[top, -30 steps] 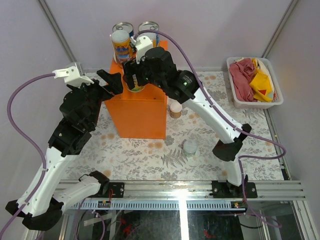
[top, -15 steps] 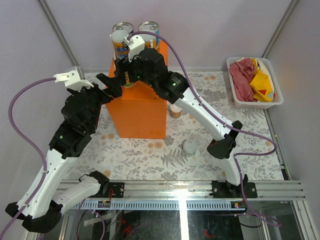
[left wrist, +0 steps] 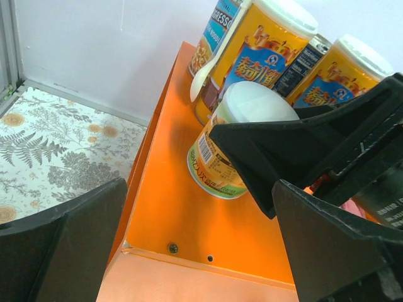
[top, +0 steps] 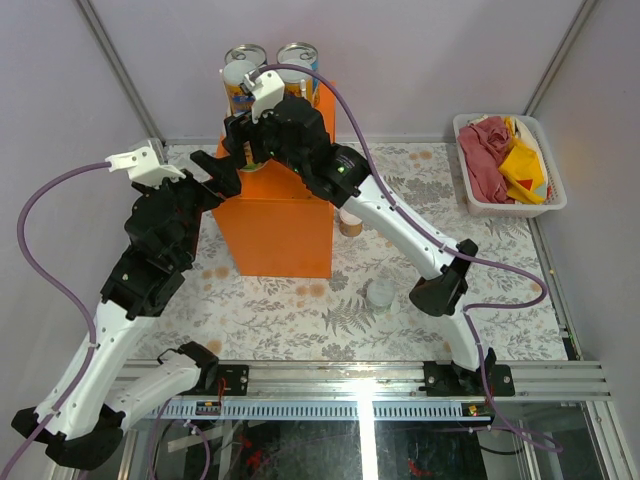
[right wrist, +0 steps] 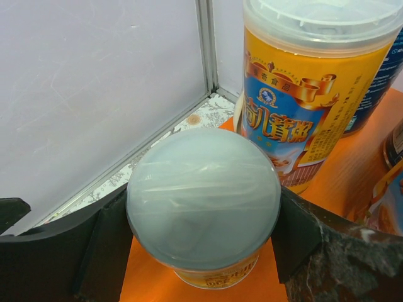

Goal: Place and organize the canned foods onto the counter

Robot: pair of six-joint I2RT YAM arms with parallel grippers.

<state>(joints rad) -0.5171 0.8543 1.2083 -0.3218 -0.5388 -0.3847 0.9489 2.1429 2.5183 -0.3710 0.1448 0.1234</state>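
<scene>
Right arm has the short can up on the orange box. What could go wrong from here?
1. The short can, clamped in the right gripper, stands close to a tall yellow can; nudging it further may topple that one.
2. The open left gripper hovers beside it near the counter's left edge; the arms could collide.

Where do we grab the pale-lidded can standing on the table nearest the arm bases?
Take the can by its round side wall, jaws either side just under the top, coming straight down from above. It stands upright with bare table all round, and the other loose can stands well apart, so probably any jaw angle fits.
</scene>
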